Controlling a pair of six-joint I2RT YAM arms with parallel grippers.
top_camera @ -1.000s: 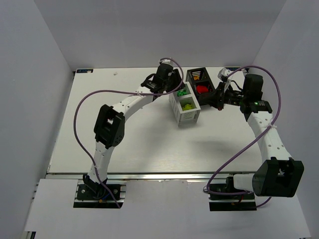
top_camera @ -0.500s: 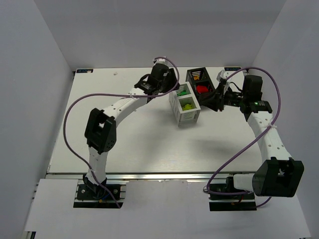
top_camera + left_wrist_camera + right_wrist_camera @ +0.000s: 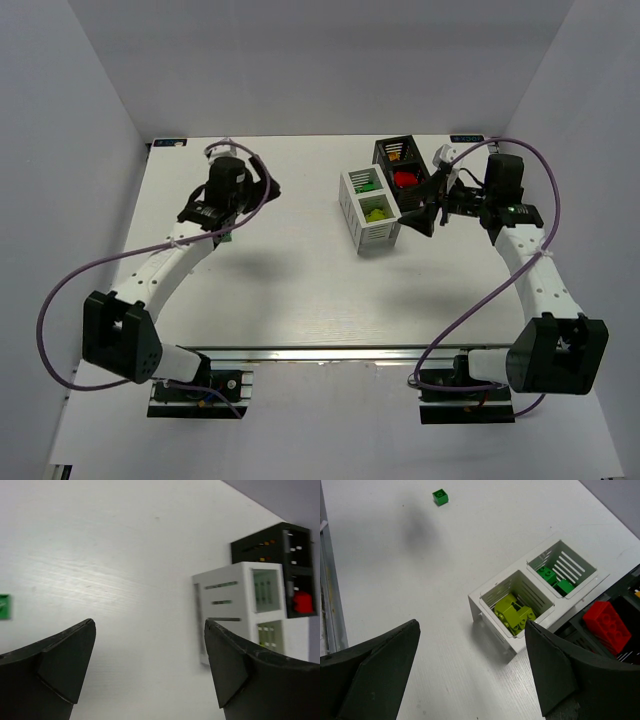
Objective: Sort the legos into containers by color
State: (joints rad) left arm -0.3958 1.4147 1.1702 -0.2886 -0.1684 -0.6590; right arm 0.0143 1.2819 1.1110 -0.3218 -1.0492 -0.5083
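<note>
Though last seen reaching over the white slatted two-compartment plastic bin [image 3: 378, 236] half a second before, found the left gripper [image 3: 265, 186] swung back over the left part of the white table [image 3: 300, 290], well apart from both bins. Saw its black fingers [image 3: 55, 670] spread wide in the left wrist view, with nothing between them. Found a small green plastic brick [image 3: 4, 606] lying loose on the table at the left edge of that view, apart from the fingers. Spotted the same brick alone on the table in the right wrist view, well apart from the bins.

Noted almost no change on the right except that the gripper had opened. Found the right gripper [image 3: 420, 213] just beside the right side of the white bin and the near end of the black slatted two-compartment bin [image 3: 380, 155], much as before. Saw its fingers [image 3: 370, 680] wide apart too, holding nothing.

Found both bins where they had stood earlier, just beside each other. Saw lime-yellow bricks [image 3: 512, 612] in the white bin's compartment nearer the arm bases and green bricks [image 3: 555, 580] in its farther one. Made out a red brick [image 3: 606, 620] in the nearer compartment of the black bin and orange bricks [image 3: 398, 152] in the farther one.
</note>
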